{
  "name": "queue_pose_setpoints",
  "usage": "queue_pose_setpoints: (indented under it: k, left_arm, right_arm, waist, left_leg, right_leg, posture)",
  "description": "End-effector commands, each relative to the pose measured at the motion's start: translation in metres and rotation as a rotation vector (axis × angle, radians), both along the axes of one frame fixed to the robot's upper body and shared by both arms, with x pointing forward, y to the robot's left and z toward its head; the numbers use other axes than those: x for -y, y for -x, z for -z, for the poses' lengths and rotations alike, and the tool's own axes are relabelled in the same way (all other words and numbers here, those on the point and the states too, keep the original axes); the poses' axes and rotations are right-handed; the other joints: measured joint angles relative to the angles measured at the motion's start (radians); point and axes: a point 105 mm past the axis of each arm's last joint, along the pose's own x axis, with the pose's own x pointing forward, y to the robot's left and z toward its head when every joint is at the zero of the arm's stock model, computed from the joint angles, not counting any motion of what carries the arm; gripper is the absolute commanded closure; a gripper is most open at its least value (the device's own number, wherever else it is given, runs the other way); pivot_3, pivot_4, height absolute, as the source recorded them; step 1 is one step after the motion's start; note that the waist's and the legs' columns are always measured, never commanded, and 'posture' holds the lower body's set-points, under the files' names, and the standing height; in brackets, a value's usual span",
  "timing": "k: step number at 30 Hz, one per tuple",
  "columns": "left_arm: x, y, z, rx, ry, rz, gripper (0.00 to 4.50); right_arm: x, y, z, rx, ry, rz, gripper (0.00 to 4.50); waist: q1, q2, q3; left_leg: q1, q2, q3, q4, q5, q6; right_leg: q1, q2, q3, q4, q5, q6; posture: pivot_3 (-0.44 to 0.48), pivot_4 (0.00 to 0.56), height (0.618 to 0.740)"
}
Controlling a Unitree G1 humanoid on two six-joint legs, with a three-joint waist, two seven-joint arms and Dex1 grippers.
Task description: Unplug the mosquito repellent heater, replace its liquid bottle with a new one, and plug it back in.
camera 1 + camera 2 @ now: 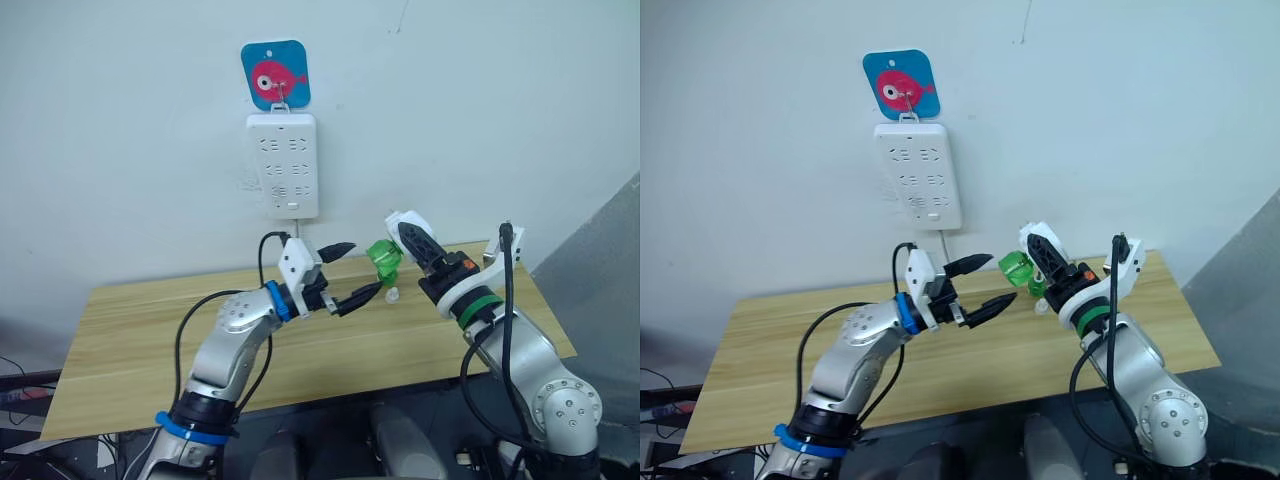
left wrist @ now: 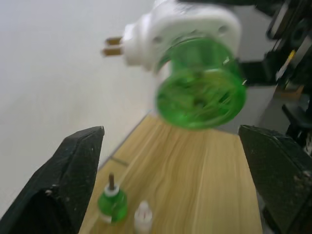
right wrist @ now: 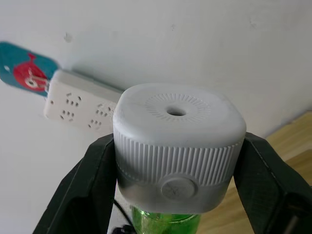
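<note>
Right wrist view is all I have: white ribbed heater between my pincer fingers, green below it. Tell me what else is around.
Observer: The left pincer is open, facing the green bottle screwed into the white plastic mosquito repellent heater that the right pincer holds.
Operator: Report the prongs.
Observer: Two metal prongs stick out bare; the heater is unplugged, off the white wall power strip.
Operator: Name what's on the table.
Observer: A second small green bottle with a dark wick stands on the wooden table, a small white cap beside it.
</note>
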Motion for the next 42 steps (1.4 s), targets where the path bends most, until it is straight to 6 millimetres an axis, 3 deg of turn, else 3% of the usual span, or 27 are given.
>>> queue_pose_setpoints:
  k: [1,5,9,13,26,42]
  left_arm:
    - [-0.031,-0.002,-0.027,0.065,0.045,-0.123,0.0]
    - [-0.065,-0.006,-0.044,0.118,0.045,-0.253,0.0]
    - [-0.081,-0.014,-0.048,0.131,0.018,-0.313,0.0]
    - [-0.103,-0.046,-0.056,0.141,-0.009,-0.417,0.0]
    - [-0.102,-0.095,-0.06,0.121,-0.062,-0.38,0.0]
    - [-0.074,-0.107,-0.074,0.057,-0.131,-0.125,0.0]
  right_arm:
    - [-0.001,0.012,-0.021,0.166,0.141,-0.065,1.53]
    - [0.0,0.016,-0.027,0.256,0.299,-0.116,1.53]
    - [-0.003,0.017,-0.032,0.311,0.38,-0.161,1.54]
    - [-0.016,0.017,-0.04,0.39,0.49,-0.223,1.54]
    - [-0.021,0.017,-0.046,0.424,0.526,-0.235,1.54]
    - [-0.025,0.023,-0.046,0.438,0.553,-0.265,1.54]
  waist:
    - [0.001,0.0,0.0]
    - [0.007,0.0,0.0]
    - [0.021,0.0,0.0]
    - [0.032,-0.001,0.0]
    - [0.049,-0.001,0.001]
    - [0.067,-0.002,0.001]
  left_leg:
    - [0.0,0.0,0.0,0.0,0.0,0.0]
    - [0.0,0.0,-0.001,0.0,0.0,0.0]
    - [0.001,0.0,0.0,0.0,0.0,0.0]
    - [0.001,0.0,0.0,0.001,0.0,0.0]
    - [-0.002,-0.001,-0.001,0.0,-0.001,0.001]
    - [-0.003,-0.003,-0.001,0.002,0.0,0.001]
  right_leg:
    - [0.0,0.0,0.0,0.0,0.0,0.0]
    - [0.0,0.0,-0.001,0.001,0.0,0.0]
    - [0.0,0.0,-0.001,0.0,0.0,0.0]
    - [0.0,0.0,-0.001,0.001,0.0,0.0]
    - [-0.001,-0.002,-0.002,0.0,0.003,-0.004]
    - [0.0,-0.003,-0.004,0.001,0.002,-0.002]
  posture:
    - [-0.2,0.149,0.733]
    - [-0.182,0.152,0.733]
    - [-0.156,0.154,0.733]
    - [-0.146,0.155,0.733]
    - [-0.172,0.153,0.733]
    - [-0.209,0.154,0.733]
